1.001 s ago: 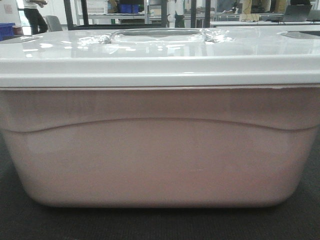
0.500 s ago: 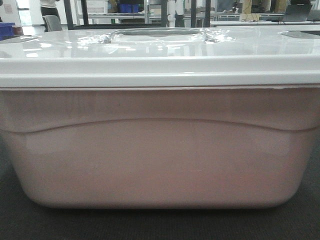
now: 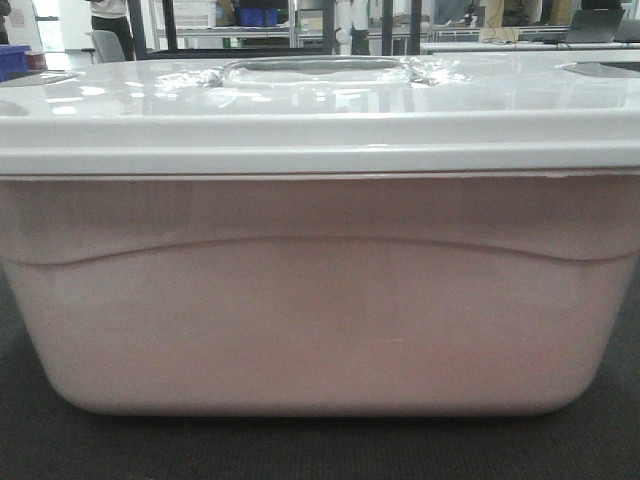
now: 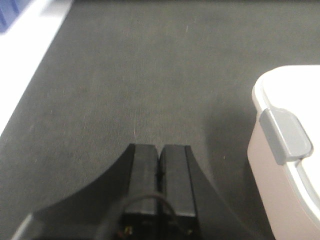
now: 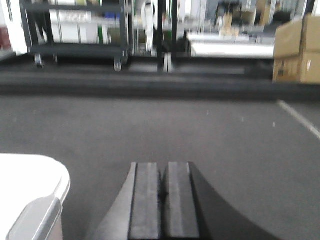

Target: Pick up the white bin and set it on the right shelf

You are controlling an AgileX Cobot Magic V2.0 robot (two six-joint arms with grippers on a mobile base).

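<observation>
The white bin (image 3: pixel 320 310) fills the front view: pinkish off-white body with a curved embossed line, glossy white lid (image 3: pixel 320 110) on top. It stands on dark grey carpet. In the left wrist view its left end (image 4: pixel 292 165) shows at the right edge with a grey latch (image 4: pixel 285 135); my left gripper (image 4: pixel 160 149) is shut and empty, beside the bin and apart from it. In the right wrist view the bin's corner (image 5: pixel 27 195) shows at lower left; my right gripper (image 5: pixel 163 166) is shut and empty to its right. The right shelf is out of view.
Dark carpet (image 4: pixel 150 75) lies around the bin. A black wheeled rack (image 5: pixel 75 30) and cardboard boxes (image 5: pixel 297 50) stand far behind. A person (image 3: pixel 115 25) and blue crates (image 3: pixel 12 60) are at the back left.
The bin and both grippers have not moved. The person in the far left background has shifted.
</observation>
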